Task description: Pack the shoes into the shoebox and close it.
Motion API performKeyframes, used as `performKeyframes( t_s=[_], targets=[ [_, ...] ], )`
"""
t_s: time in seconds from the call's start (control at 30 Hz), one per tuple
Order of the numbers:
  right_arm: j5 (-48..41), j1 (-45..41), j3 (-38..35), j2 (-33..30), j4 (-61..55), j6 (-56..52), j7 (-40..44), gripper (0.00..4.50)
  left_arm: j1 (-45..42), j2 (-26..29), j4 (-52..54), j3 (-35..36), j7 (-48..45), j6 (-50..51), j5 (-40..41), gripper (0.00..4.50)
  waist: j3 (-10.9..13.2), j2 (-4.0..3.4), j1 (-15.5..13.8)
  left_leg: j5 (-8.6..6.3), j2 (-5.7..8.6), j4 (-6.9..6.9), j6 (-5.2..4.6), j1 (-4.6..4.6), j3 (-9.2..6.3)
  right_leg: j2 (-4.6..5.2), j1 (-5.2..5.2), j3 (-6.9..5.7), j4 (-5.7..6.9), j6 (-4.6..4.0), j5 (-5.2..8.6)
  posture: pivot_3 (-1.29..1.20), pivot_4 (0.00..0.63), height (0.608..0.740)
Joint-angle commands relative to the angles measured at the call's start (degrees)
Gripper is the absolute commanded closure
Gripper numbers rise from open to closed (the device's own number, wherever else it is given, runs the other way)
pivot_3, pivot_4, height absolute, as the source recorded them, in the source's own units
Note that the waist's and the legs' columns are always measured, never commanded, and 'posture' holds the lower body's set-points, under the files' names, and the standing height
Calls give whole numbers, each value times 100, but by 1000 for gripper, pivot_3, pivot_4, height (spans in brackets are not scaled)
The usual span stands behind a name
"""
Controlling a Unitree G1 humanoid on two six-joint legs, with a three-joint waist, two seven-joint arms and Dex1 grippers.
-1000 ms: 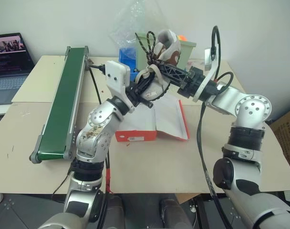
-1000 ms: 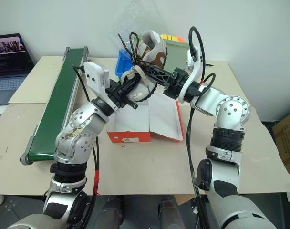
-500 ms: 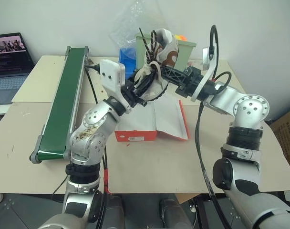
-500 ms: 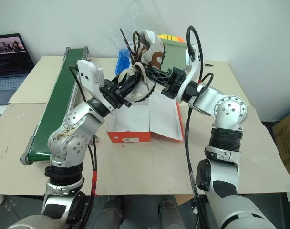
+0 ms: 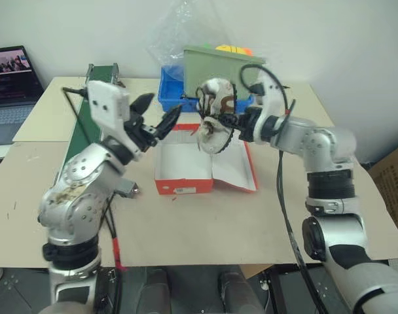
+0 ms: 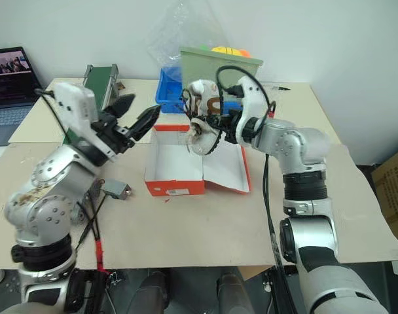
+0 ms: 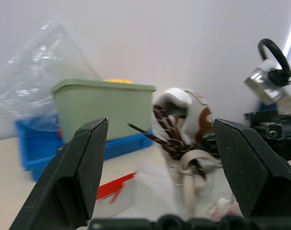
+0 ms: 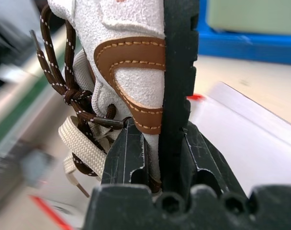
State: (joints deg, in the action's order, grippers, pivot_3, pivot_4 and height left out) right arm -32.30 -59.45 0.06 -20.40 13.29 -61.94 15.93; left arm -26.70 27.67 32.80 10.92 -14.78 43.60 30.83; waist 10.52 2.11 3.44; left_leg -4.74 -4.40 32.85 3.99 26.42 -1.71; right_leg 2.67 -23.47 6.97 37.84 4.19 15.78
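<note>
The right gripper (image 6: 215, 127) pinches the shoes (image 6: 202, 118) over the open shoebox (image 6: 179, 167) — the left gripper (image 6: 135, 114) hangs beside them, jaws spread.

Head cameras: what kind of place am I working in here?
Probably a lab or office test bench, not a shop: a green conveyor belt on pushed-together tables, a laptop alongside, and storage bins against a bare wall.

Bright, even indoor light; soft shadows on the counter (image 5: 205, 222); wrist views blurred beyond close range.
</note>
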Motion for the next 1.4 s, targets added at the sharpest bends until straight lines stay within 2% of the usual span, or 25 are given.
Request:
performKeyframes(
  t_s=[0.03, 0.4, 0.57, 0.6, 0.9, 1.1, 1.4],
  targets=[
    [209, -534, 132, 64, 312, -323, 116, 4141, 254, 66, 296, -174, 38, -330, -377, 785, 0, 0, -4, 0, 0, 0, 0, 2, 0, 0, 0, -1, 0, 0, 0, 0, 150, 740],
    [645, -1415, -121, 849, 1706, -317, -190, 4141, 625, -598, 498, -375, 693, -484, -823, 785, 0, 0, -31, 0, -1, -1, 0, 7, -1, 0, -4, -5, -3, -1, 0, 0, 150, 740],
    [651, -1868, -436, 998, 1789, -479, -305, 4141, 776, -792, 583, -443, 805, -525, -947, 785, 0, 0, -45, 0, 0, 2, 0, 34, -1, 0, -33, -4, 9, -2, -1, 0, 150, 740],
    [677, -1864, -368, 1008, 1739, -515, -256, 4141, 781, -825, 587, -444, 822, -531, -953, 785, 0, 0, -51, 2, 0, 11, 0, 77, -3, -1, -76, -5, 21, -4, -4, 0, 150, 740],
    [1058, -1174, 39, 1308, 1541, -639, -253, 4141, 715, -928, 476, -510, 792, -577, -1096, 785, -1, 1, -98, 1, 0, 11, -1, 80, -4, 0, -74, -8, 18, -6, -5, 0, 150, 740],
    [1381, -931, 87, 1457, 1885, -275, -334, 4141, 660, -970, 439, -547, 773, -587, -1130, 785, -1, 1, -91, 2, 0, 12, -1, 83, -5, -1, -76, -10, 19, -6, -6, 0, 150, 740],
    [2162, -957, 750, 1499, 2421, 554, -114, 4141, 619, -970, 526, -487, 801, -511, -1120, 785, -1, 1, -86, 2, 0, 12, 0, 82, -6, -1, -75, -10, 18, -6, -6, 0, 150, 740]
  ],
)
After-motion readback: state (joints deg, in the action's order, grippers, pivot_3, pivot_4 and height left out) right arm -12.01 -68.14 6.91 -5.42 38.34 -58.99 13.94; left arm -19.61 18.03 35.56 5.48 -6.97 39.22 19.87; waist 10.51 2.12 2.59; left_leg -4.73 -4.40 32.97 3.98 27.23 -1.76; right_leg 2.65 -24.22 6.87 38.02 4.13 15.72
